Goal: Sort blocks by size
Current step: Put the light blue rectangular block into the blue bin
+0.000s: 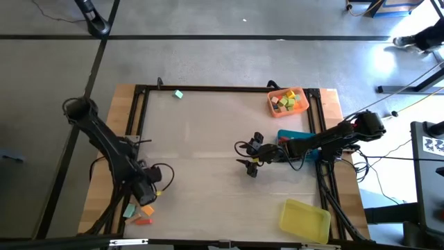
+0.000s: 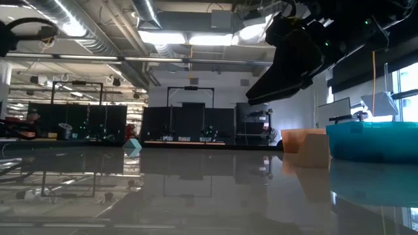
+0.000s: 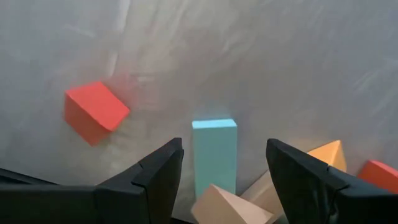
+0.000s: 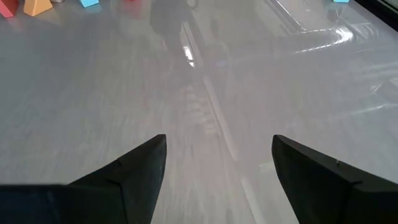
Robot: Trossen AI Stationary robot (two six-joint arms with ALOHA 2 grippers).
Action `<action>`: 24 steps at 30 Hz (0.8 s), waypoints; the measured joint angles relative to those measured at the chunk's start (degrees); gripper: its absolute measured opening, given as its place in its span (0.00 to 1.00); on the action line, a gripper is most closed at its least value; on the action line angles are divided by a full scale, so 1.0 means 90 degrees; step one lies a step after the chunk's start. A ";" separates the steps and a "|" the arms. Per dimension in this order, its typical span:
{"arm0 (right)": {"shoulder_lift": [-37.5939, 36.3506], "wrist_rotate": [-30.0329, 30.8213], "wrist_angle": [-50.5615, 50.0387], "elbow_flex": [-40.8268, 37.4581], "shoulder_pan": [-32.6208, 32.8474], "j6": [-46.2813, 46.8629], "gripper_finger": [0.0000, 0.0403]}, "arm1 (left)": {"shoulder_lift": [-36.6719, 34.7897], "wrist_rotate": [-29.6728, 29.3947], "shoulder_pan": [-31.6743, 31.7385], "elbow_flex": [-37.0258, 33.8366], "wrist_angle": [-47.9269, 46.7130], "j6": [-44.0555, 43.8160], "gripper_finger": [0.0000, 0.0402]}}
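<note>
Several blocks lie on the table at its near left corner. In the left wrist view they are a teal bar (image 3: pixel 214 155), a red cube (image 3: pixel 93 112), a tan block (image 3: pixel 230 208), an orange block (image 3: pixel 326 155) and another red one (image 3: pixel 379 171). My left gripper (image 3: pixel 224 155) points down over them, open, with a finger on either side of the teal bar and above it. One teal block (image 1: pixel 178 94) lies alone at the far edge. My right gripper (image 1: pixel 243 154) hangs open over the table's middle, with nothing between its fingers (image 4: pixel 217 155).
An orange tray (image 1: pixel 288 101) holding several blocks stands at the far right. A blue tray (image 1: pixel 295 135) sits partly under my right arm. A yellow tray (image 1: pixel 305 221) lies at the near right. A dark frame (image 1: pixel 222 89) borders the table.
</note>
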 joint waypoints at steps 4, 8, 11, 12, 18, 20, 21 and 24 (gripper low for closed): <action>0.0000 0.0000 0.0000 -0.0001 0.0000 -0.0012 0.71 | 0.0408 0.0060 -0.0186 0.0000 0.0022 -0.0175 0.55; 0.0000 -0.0002 0.0002 -0.0001 0.0000 -0.0015 0.71 | 0.0807 0.0262 -0.0307 0.0000 0.0114 -0.0332 0.55; 0.0000 -0.0001 0.0002 -0.0001 0.0000 -0.0035 0.71 | 0.1004 0.0314 -0.0371 0.0000 0.0187 -0.0307 0.55; 0.0000 -0.0001 0.0003 -0.0001 0.0000 -0.0043 0.71 | 0.1058 0.0322 -0.0371 0.0000 0.0185 -0.0300 0.55; -0.0002 -0.0003 0.0002 -0.0001 0.0000 -0.0111 0.71 | 0.1224 0.0322 -0.0366 -0.0002 0.0167 -0.0149 0.55; -0.0002 -0.0002 0.0004 -0.0001 0.0000 -0.0114 0.71 | 0.1238 0.0322 -0.0367 -0.0083 0.0246 -0.0116 0.55; -0.0002 -0.0003 0.0003 -0.0001 0.0000 -0.0114 0.71 | 0.1226 0.0337 -0.0366 -0.0163 0.0381 -0.0128 0.55; -0.0002 -0.0005 0.0005 -0.0001 0.0000 -0.0114 0.71 | 0.1176 0.0499 -0.0351 -0.0507 0.0812 -0.0159 0.55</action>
